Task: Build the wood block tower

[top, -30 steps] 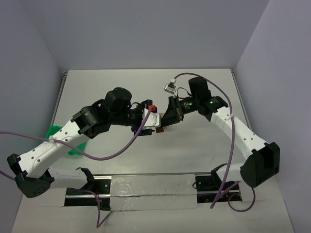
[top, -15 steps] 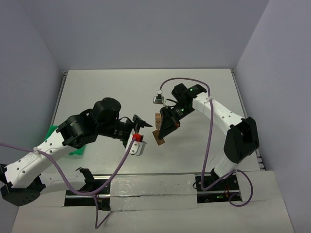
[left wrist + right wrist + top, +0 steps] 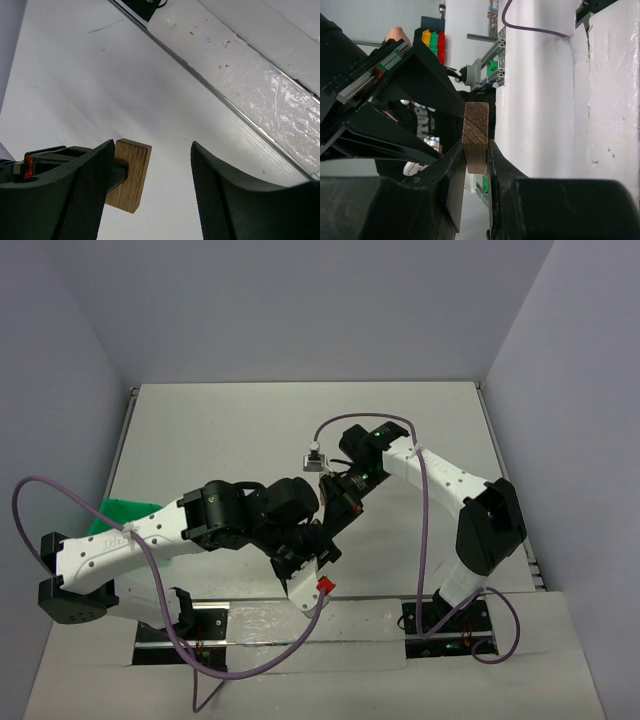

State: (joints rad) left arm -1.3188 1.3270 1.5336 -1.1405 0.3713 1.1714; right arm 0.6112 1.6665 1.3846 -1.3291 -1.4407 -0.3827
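One wood block (image 3: 476, 135), a thin tan piece seen end-on, is pinched between the fingers of my right gripper (image 3: 476, 152), which is shut on it. In the top view that gripper (image 3: 335, 502) hangs above mid-table. My left gripper (image 3: 318, 540) has come up beside it from the near side. In the left wrist view the same block (image 3: 131, 172) sits close against the left finger (image 3: 80, 200), with a wide gap to the other finger (image 3: 220, 200). The left gripper (image 3: 152, 149) is open and not squeezing the block. The tower and the other wood blocks are out of view.
A green tray (image 3: 120, 510) lies at the left, partly under the left arm. Purple cables loop over both arms. The metal rail and taped strip (image 3: 300, 625) run along the near edge. Grey walls close in the table at the back and both sides.
The left arm swung from the left side in toward the near centre, bringing its open jaws up next to the block. The right gripper drifted nearer with the block still held.
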